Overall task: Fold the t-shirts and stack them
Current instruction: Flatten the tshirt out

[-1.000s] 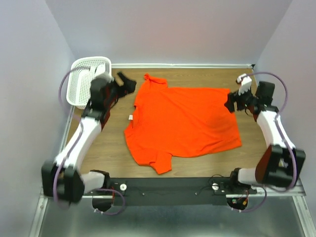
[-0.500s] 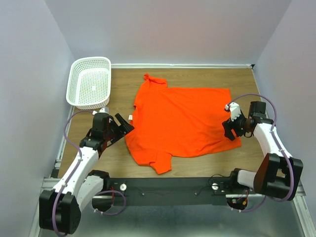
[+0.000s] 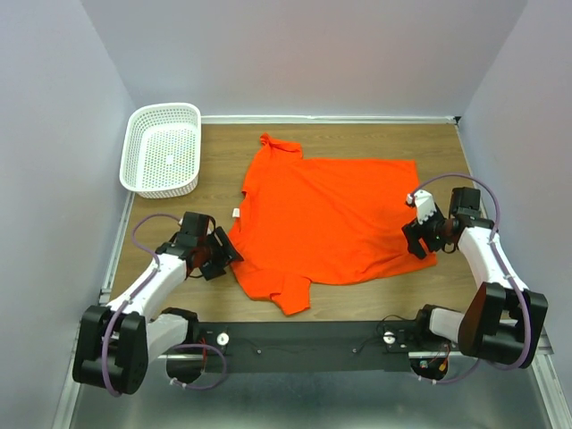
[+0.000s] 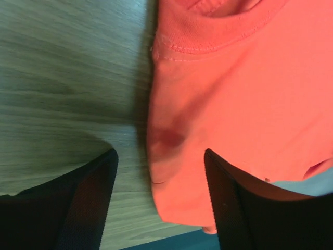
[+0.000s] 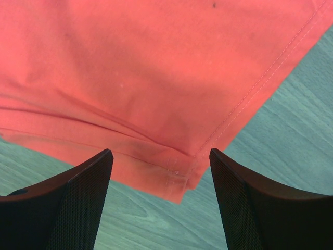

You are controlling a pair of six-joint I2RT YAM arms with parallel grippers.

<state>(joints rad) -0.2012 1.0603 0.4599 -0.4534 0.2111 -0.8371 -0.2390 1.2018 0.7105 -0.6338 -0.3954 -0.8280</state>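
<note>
The orange-red t-shirt (image 3: 335, 219) lies spread flat on the wooden table, collar to the left and hem to the right. My left gripper (image 3: 223, 253) is low at the shirt's left edge, just nearer than the collar. In the left wrist view it (image 4: 160, 192) stands open, its jaws straddling the fabric edge (image 4: 171, 187) without pinching it. My right gripper (image 3: 413, 239) is at the near right hem corner. In the right wrist view it (image 5: 161, 192) is open, with the stitched hem corner (image 5: 179, 179) lying between the jaws.
A white mesh basket (image 3: 164, 147) stands at the far left corner of the table. The shirt's near sleeve (image 3: 290, 295) reaches toward the black rail (image 3: 304, 344) along the front edge. Walls close in on both sides.
Both arms pulled back from the far side and came down: the left from beside the basket to the shirt's left edge, the right to the near hem corner. The left jaws narrowed slightly.
</note>
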